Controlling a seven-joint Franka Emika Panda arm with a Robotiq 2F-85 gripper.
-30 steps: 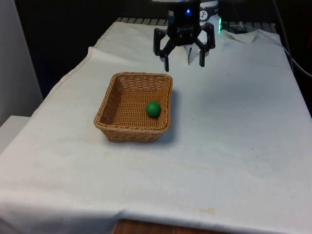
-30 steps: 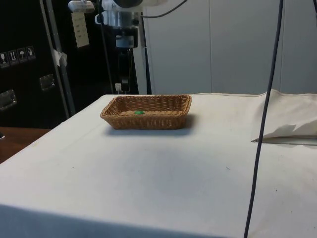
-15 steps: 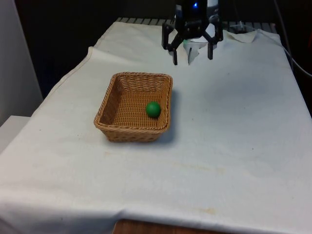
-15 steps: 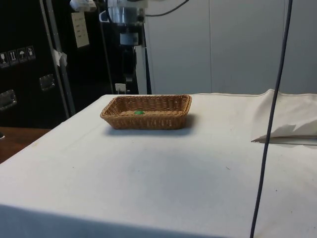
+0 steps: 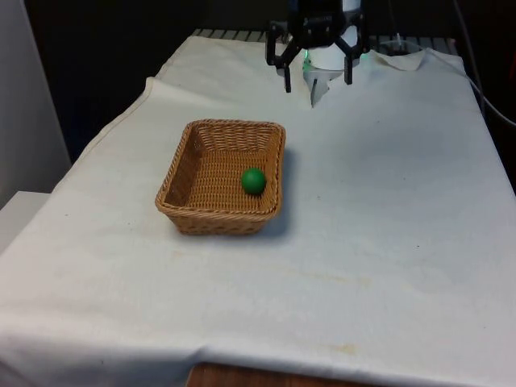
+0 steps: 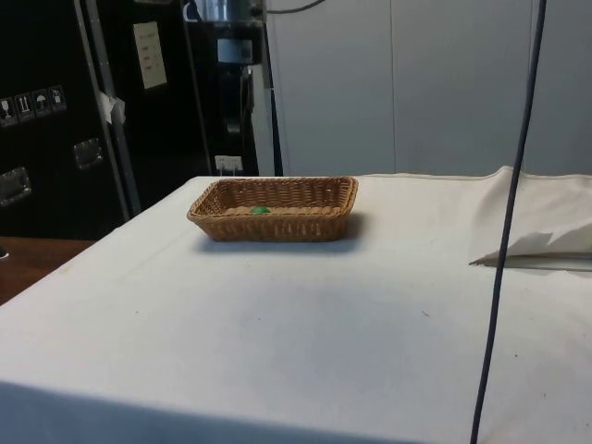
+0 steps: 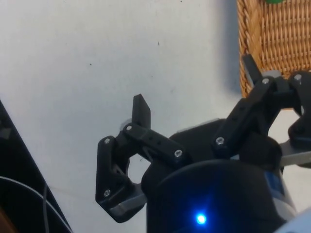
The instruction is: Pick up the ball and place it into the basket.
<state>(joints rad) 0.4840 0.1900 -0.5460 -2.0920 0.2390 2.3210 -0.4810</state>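
Note:
A small green ball [image 5: 253, 181] lies inside the brown wicker basket [image 5: 181, 179], close to the wall on the front view's right. In the side view the ball [image 6: 260, 210] peeks over the basket's rim [image 6: 277, 214]. My black gripper [image 5: 317, 80] hangs open and empty high above the table, beside the basket and towards the front view's right. The wrist view has its spread fingers [image 7: 142, 110] over white cloth, with a corner of the basket [image 7: 272, 39] and a sliver of the ball [image 7: 272, 1] beyond them.
White cloth covers the table [image 5: 387, 242]. A folded-up bunch of cloth [image 6: 541, 227] rises at the side view's right. A dark cable [image 6: 509, 222] hangs down in front of the side camera.
The gripper has risen, staying open. Ball and basket have not moved.

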